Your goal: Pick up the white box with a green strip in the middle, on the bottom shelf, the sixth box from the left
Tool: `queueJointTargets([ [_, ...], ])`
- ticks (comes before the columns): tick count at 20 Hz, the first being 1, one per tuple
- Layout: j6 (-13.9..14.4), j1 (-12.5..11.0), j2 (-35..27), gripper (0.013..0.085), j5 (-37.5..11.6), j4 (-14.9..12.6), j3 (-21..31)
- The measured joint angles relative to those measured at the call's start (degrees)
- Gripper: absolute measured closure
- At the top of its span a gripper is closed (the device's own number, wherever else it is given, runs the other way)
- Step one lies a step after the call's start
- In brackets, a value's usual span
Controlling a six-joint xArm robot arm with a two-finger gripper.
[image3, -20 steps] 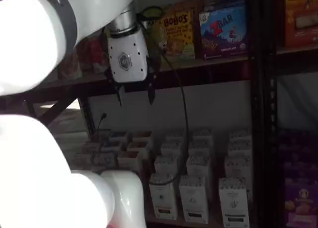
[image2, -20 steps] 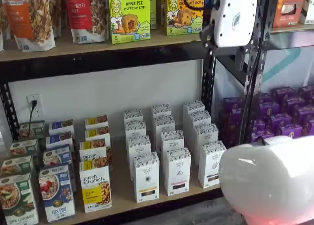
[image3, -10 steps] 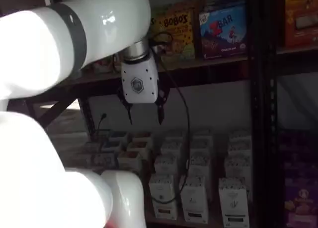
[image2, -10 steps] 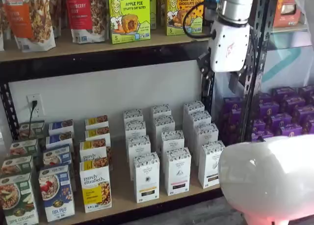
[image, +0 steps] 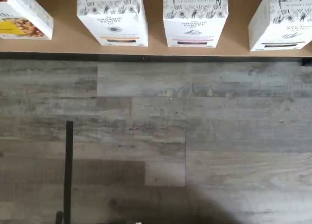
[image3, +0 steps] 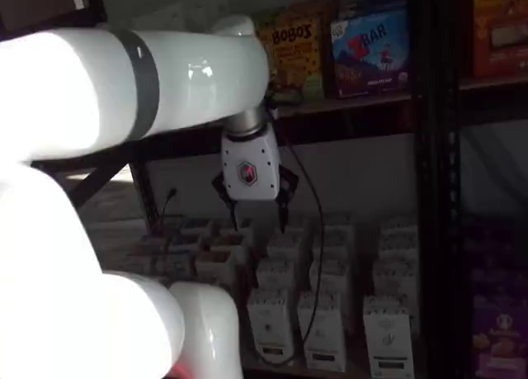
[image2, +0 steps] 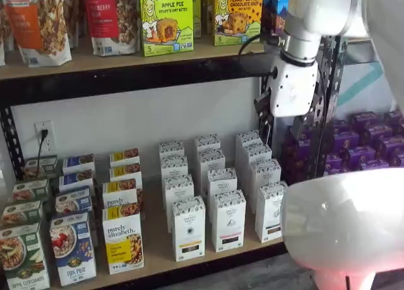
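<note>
The white box point(image2: 271, 211) with a dark-greenish strip low on its front stands at the front of the rightmost white column on the bottom shelf point(image2: 158, 249). It also shows in the wrist view point(image: 282, 19) and in a shelf view point(image3: 388, 339). My gripper point(image3: 256, 218) hangs in front of the shelves, well above and in front of the white cartons. Its two black fingers show a gap between them and hold nothing. In a shelf view the gripper point(image2: 279, 122) sits against the black upright, above the white box.
Like white cartons with an orange strip point(image: 113, 14) and a pink strip point(image: 195, 14) stand left of the target. Purely Elizabeth boxes point(image2: 123, 239) and other cartons fill the shelf's left. Purple boxes point(image2: 360, 154) sit right of the upright point(image2: 268, 122). My white arm's elbow point(image2: 344, 220) is in the foreground.
My gripper has come down from the top shelf's level to just above the white cartons' rows, still open and empty. The boxes have not moved.
</note>
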State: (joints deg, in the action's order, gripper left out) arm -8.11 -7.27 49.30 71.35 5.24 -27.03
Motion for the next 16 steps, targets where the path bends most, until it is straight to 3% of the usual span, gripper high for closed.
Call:
queueJointTargets([
  [16,-7.1,-5.0,-16.4,0.0130,-22.6,0.4,6.7],
])
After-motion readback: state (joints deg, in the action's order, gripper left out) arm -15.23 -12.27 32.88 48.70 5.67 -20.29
